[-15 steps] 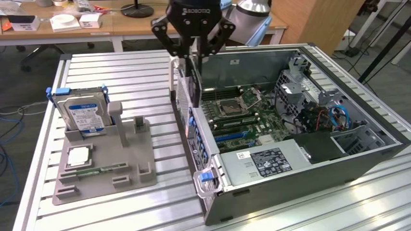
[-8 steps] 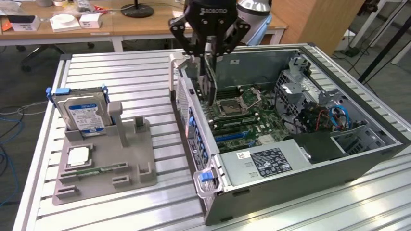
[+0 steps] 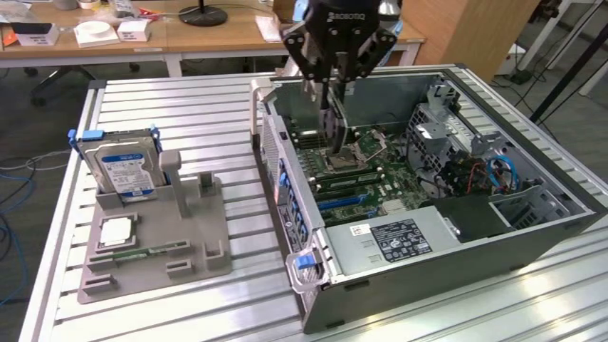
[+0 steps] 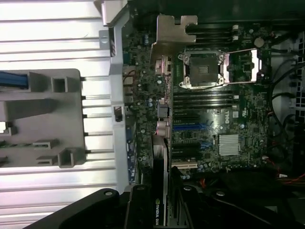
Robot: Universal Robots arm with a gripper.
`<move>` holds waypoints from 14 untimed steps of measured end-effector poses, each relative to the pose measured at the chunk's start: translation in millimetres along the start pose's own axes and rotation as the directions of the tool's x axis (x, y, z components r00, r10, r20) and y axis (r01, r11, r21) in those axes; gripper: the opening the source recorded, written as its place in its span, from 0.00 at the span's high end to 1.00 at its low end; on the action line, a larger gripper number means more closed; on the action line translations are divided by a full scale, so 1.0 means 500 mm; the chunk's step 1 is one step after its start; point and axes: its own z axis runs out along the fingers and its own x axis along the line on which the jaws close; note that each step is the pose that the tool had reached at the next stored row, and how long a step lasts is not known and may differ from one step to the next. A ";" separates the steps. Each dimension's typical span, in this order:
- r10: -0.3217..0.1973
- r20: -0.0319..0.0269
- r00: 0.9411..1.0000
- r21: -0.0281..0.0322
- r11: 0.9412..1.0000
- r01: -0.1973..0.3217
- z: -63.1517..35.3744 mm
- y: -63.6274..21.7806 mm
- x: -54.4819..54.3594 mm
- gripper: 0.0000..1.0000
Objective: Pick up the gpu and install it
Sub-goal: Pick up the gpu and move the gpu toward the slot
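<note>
My gripper [image 3: 329, 80] hangs over the open computer case [image 3: 532, 235], shut on the gpu [image 3: 334, 128]. The card is thin and dark and hangs edge-down above the motherboard [image 3: 366, 189], near the CPU socket [image 3: 366, 146]. In the wrist view the gpu [image 4: 159, 162] is seen edge-on between my fingers [image 4: 138, 205], with a green-lettered label near the grip. Its silver bracket [image 4: 167, 38] points toward the case's long side wall beyond the CPU socket. Below the card lie the blue and black expansion slots [image 4: 190, 128]. I cannot tell whether the card touches the board.
A grey holder [image 3: 156, 235] stands on the slatted table [image 3: 190, 107] at the exterior view's left. It carries an upright hard drive [image 3: 122, 167] with a blue-white label, a small chip and a green memory stick [image 3: 142, 251]. Drive cages and cables [image 3: 475, 167] crowd the case's far side.
</note>
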 end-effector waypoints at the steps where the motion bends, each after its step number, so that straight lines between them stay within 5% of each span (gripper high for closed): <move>1: 0.000 0.000 1.000 0.000 1.000 0.000 0.000 0.001 -0.008 0.74; 14: 0.000 -0.001 1.000 0.000 1.000 0.000 0.003 0.008 -0.120 0.74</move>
